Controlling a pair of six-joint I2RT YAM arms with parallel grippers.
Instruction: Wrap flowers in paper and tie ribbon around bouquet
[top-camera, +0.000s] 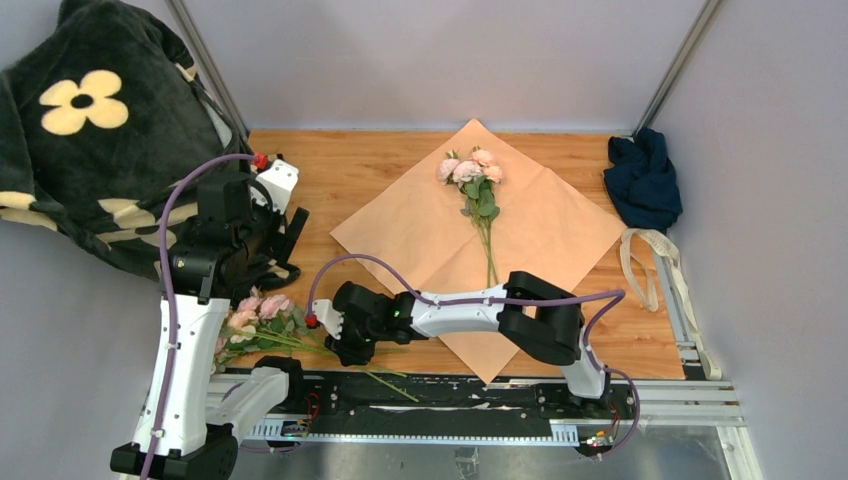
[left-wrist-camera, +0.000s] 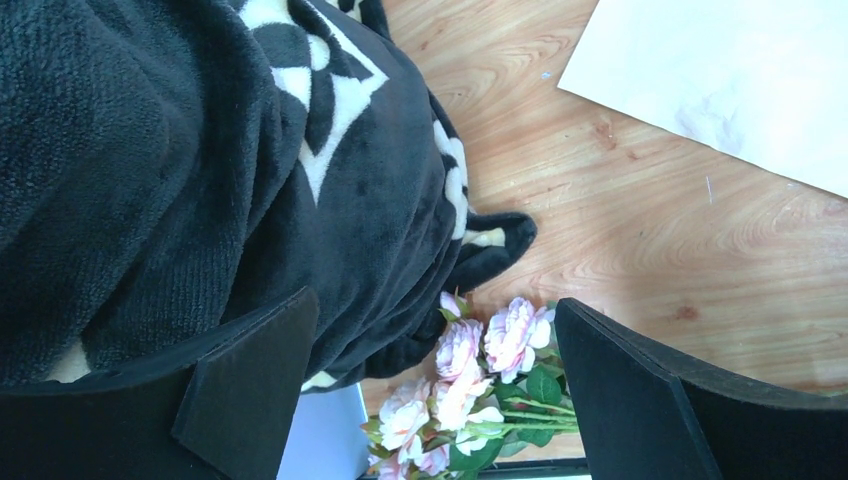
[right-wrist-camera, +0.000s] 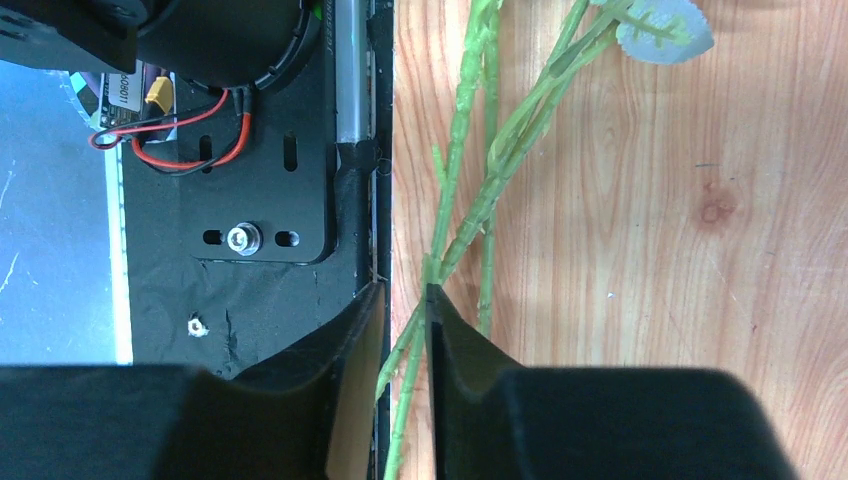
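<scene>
The paper (top-camera: 560, 230) lies flat on the table, tan face up, and shows pale in the left wrist view (left-wrist-camera: 720, 80). One bunch of pink flowers (top-camera: 470, 170) rests on it, stems toward me. A second bunch of flowers (top-camera: 262, 315) lies at the front left, blooms (left-wrist-camera: 480, 360) between the left fingers. My right gripper (top-camera: 342, 345) reaches left, its jaws (right-wrist-camera: 405, 292) narrowed onto two green stems (right-wrist-camera: 470, 200) at the table's near edge. My left gripper (top-camera: 290, 248) hangs wide open (left-wrist-camera: 432, 305) above the blooms, holding nothing. The ribbon (top-camera: 650, 262) lies at the right edge. No wrapped bouquet is in view.
A black blanket with cream flower prints (top-camera: 100, 150) drapes over the back left corner and fills much of the left wrist view (left-wrist-camera: 200, 150). A dark navy cloth (top-camera: 643, 180) sits at the back right. The black mounting rail (right-wrist-camera: 260, 200) borders the near table edge.
</scene>
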